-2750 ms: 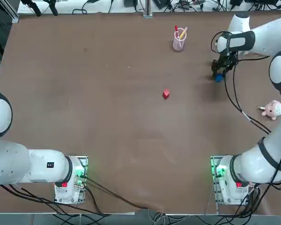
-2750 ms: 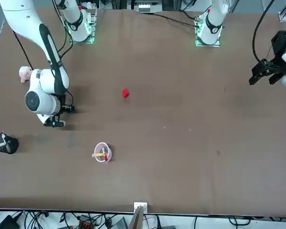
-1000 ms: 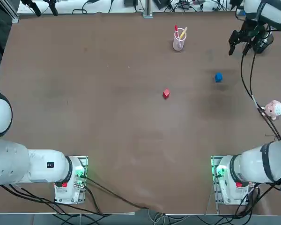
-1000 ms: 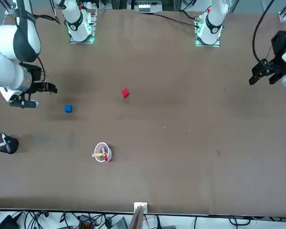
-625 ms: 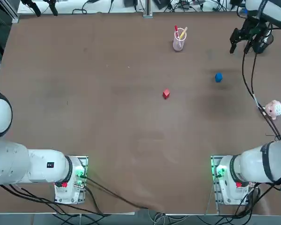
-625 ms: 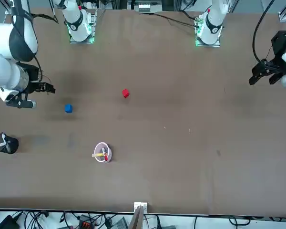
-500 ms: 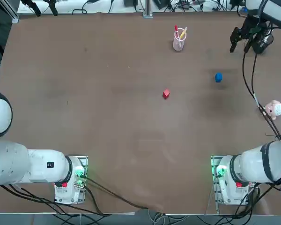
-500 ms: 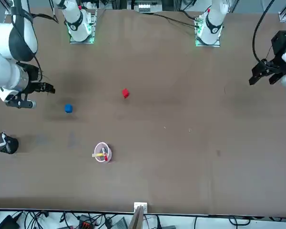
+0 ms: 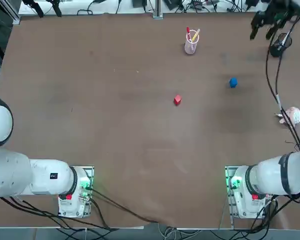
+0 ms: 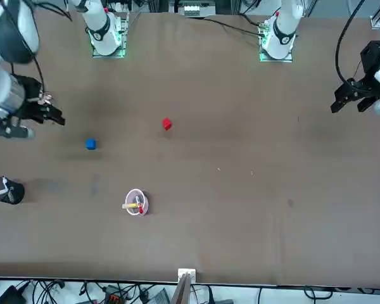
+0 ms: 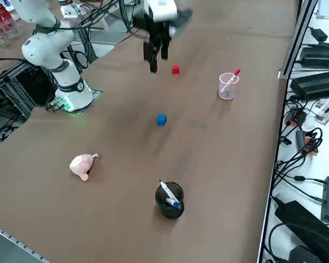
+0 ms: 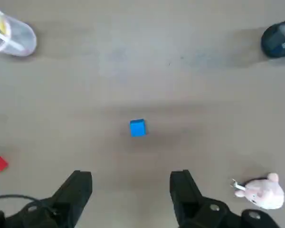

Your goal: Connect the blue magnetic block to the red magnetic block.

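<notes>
Top view: what's the blue magnetic block (image 9: 233, 82) doing over there on the worktop (image 9: 115, 150)?

It's sitting by itself, to the right of the red magnetic block (image 9: 177, 100) and slightly farther from the arms' bases. The two are lying well apart, so they aren't connecting yet.

And where is the right gripper (image 12: 131, 175) waiting?

It's hovering high over the worktop, up in the far right corner of the overhead picture. From its wrist, both blocks are showing beyond the fingers.

How are its jaws standing?

They're standing wide apart, with a broad gap between them. They're holding nothing and touching neither block.

Which step are we looking at, then?

I'm judging that the release is over: the blue block has just been let go, and the open gripper has risen away from it. The next move is calling for the open jaws to be staying up and away, leaving the blue block where it lies.

What about the pink plush toy (image 12: 262, 191)?

It's resting clear of both blocks.

Anything worrying you about the joining?

With blocks this small, a crooked grip could be twisting the blue one. Near the red block, magnetism might be tugging early or pushing it away, so I'm favouring a slow, low approach with faces lining up.
</notes>
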Action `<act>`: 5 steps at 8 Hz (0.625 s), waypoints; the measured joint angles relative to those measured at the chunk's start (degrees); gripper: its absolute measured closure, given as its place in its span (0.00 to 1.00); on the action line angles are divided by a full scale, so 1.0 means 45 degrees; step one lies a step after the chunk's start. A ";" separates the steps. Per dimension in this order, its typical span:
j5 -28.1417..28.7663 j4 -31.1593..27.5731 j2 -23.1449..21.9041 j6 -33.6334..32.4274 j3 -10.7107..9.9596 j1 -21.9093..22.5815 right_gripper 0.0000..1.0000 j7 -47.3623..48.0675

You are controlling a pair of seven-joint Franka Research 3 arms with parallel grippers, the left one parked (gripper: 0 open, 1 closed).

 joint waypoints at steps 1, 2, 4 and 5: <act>0.0115 0.0818 -0.0176 -0.0779 0.0023 0.0016 0.00 0.0000; 0.0426 0.1330 -0.0273 -0.1197 0.0101 0.0106 0.00 -0.0013; 0.0780 0.1463 -0.0134 -0.1263 0.0417 0.1241 0.00 0.0003; 0.0800 0.1466 0.0119 -0.1145 0.0507 0.2253 0.00 0.0047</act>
